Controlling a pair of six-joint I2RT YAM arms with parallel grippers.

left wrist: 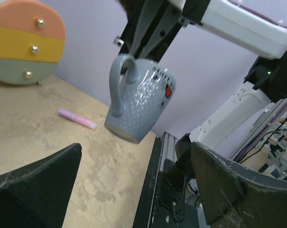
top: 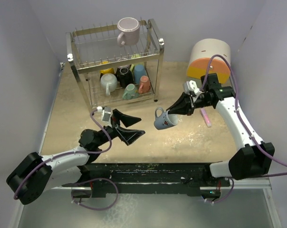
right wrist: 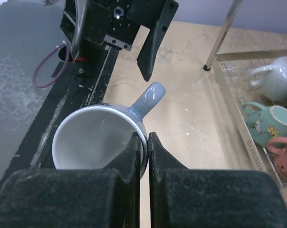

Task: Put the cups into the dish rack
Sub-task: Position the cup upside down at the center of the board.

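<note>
While aloft, mug (right wrist: 98, 140) rim between right fingers (right wrist: 132, 154).

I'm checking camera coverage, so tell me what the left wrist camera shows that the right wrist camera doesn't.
Only left wrist: the round drawer unit, the pink bar and the blue-grey mug's outer wall with a red mark. Only right wrist: the mug's empty inside, and the dish rack with a white cup, a teal cup and a pink cup in it. Both: that mug hanging from the shut right gripper, pinched at its rim.
</note>
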